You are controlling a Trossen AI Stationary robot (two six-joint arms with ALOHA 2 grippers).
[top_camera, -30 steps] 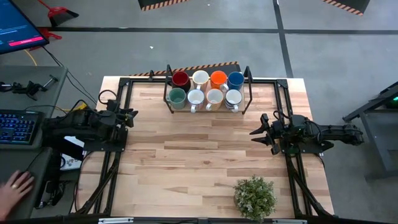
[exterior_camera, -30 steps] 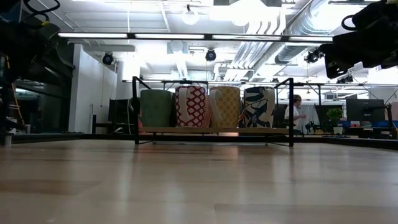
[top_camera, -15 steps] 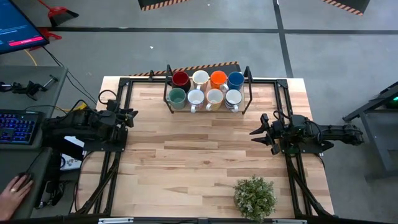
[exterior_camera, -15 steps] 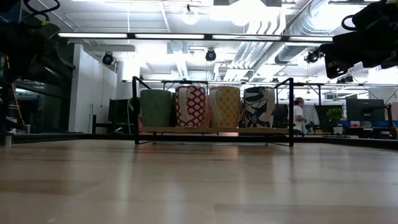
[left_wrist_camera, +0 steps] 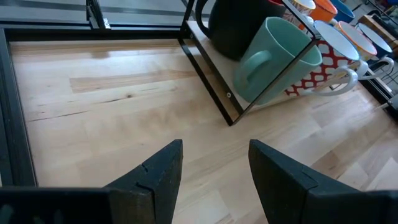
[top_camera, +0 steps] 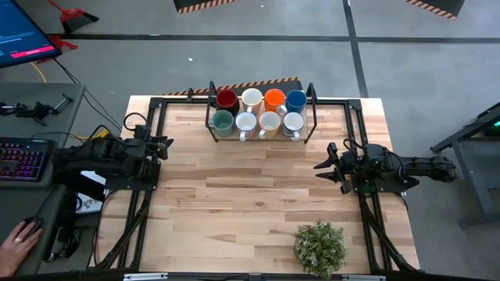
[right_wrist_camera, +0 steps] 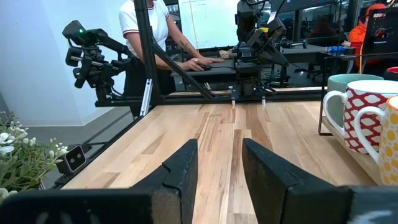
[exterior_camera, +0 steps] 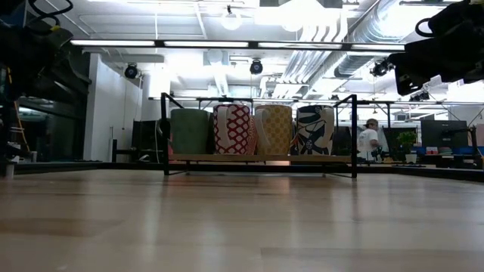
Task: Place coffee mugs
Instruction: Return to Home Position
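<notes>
All eight coffee mugs [top_camera: 269, 121] stand in two rows of four on the shelf [exterior_camera: 257, 158], a black-framed rack at the middle of the counter's [top_camera: 250, 195] far edge. The back row holds the dark red mug [top_camera: 226, 99], a white one, the orange mug [top_camera: 274, 99] and the blue mug [top_camera: 295, 99]. The front row holds the teal green mug [top_camera: 222, 121] and three white-lined mugs. We find no mug on the open counter, so we judge placing complete and both arms to be holding still.

The left gripper [top_camera: 166, 145] hangs at the counter's left edge, just short of the shelf's left end. Its fingers [left_wrist_camera: 158, 180] are spread apart with nothing between them. The right gripper [top_camera: 322, 170] hangs at the right edge, and its fingers [right_wrist_camera: 180, 177] are likewise released and empty.

Hazards we anticipate:

1. The teal green mug sits close against the shelf's front corner post. A left-arm swing toward the far edge could strike the frame, knock the packed mugs together and chip the ceramic.
2. The potted plant [top_camera: 319, 246] stands near the counter's near right corner. A low right-arm sweep toward the near edge could topple it.
3. A person's hand [top_camera: 19, 232] lies off the counter beyond the left edge, and we advise keeping it clear of the left arm.
</notes>
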